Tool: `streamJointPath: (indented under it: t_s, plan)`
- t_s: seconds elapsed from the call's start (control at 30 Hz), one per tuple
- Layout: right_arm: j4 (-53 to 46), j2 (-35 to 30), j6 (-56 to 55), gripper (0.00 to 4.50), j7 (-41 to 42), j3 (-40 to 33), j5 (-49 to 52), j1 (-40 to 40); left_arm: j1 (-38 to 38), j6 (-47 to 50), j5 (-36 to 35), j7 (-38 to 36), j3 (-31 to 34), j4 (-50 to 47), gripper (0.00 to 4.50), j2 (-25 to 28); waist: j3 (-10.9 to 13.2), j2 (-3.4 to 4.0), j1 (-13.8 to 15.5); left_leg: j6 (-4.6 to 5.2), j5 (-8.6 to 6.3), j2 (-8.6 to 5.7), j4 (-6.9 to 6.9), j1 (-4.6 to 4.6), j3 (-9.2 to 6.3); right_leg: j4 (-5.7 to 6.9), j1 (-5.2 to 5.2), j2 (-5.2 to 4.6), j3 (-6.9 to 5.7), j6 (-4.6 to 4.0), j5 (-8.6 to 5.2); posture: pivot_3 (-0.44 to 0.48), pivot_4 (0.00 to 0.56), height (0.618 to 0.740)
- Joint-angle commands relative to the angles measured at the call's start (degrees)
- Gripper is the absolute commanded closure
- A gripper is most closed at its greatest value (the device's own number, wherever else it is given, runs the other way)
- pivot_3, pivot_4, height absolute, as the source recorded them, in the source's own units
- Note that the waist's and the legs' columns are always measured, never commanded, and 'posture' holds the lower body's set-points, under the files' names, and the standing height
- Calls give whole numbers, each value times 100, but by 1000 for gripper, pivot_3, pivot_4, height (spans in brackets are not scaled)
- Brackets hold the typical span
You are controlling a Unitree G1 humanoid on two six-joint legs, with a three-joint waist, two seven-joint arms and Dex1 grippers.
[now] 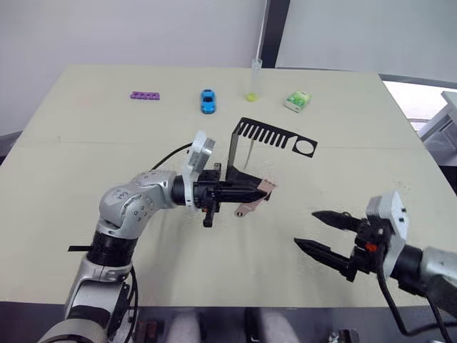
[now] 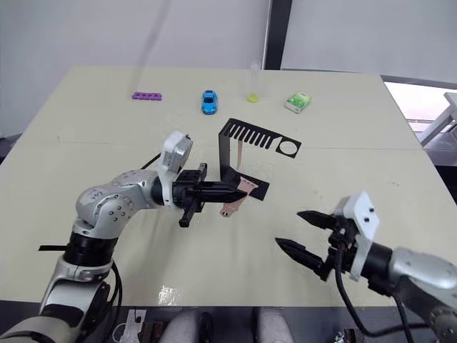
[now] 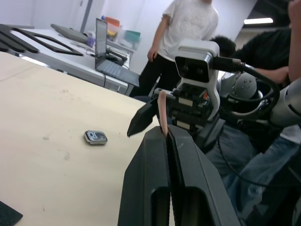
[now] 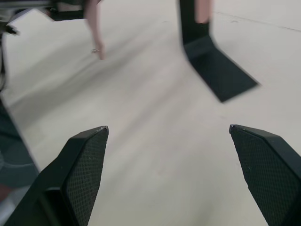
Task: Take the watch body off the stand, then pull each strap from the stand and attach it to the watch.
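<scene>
My left gripper (image 1: 261,191) is shut on one pale pink strap (image 1: 248,209), held edge-on above the table just in front of the stand (image 1: 275,135). The strap (image 3: 162,109) sticks up from between the closed fingers (image 3: 188,155). A second strap (image 2: 240,153) hangs from the stand's slotted top arm, beside the upright. The watch body (image 3: 96,137) lies flat on the table, away from both grippers. My right gripper (image 1: 305,229) hovers open and empty over the table's front right, pointing toward the stand, its fingers (image 4: 85,165) spread wide.
Along the table's far edge lie a purple strip (image 1: 144,95), a blue toy car (image 1: 207,101), a small yellow-green piece (image 1: 251,96) and a green-white box (image 1: 298,100). People (image 3: 188,28) and a desk with a laptop (image 3: 106,52) are beyond the table.
</scene>
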Motion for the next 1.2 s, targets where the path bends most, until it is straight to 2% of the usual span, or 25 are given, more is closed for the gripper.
streamJointPath:
  t_s: [0.03,0.17,0.37,0.5,0.9,1.2]
  plan:
    - [-137,484,-647,31,68,-872,-494,922,-78,-792,599,-464,-303,181,4500,119,0,1,42,0,1,-1,0,3,2,2,1,1,2,0,0,0,150,740]
    - [143,885,-1191,31,422,-1305,-843,1818,-43,-1285,912,-803,-469,330,4500,155,0,3,39,2,4,-1,2,14,14,6,9,5,16,-1,11,0,150,740]
    - [641,990,-1680,31,603,-1230,-1159,2010,-32,-1398,1016,-842,-432,419,4500,49,1,6,18,4,3,2,-3,18,13,2,12,6,17,-4,12,0,150,740]
    - [1191,816,-1873,31,636,-802,-1493,1595,70,-1337,1005,-780,-406,318,4500,38,1,6,4,5,3,1,-2,18,14,4,10,4,17,-3,12,0,150,740]
    - [3236,277,-2150,31,704,609,-2316,-511,180,-1086,936,-435,-215,50,4500,18,1,25,-21,6,5,-1,5,24,16,15,10,7,18,-3,13,0,150,740]
    - [3936,312,-2395,31,637,1134,-2742,-1142,195,-940,907,-274,-192,-128,4500,-13,1,28,0,6,6,0,10,25,19,18,10,6,20,-1,14,0,150,740]
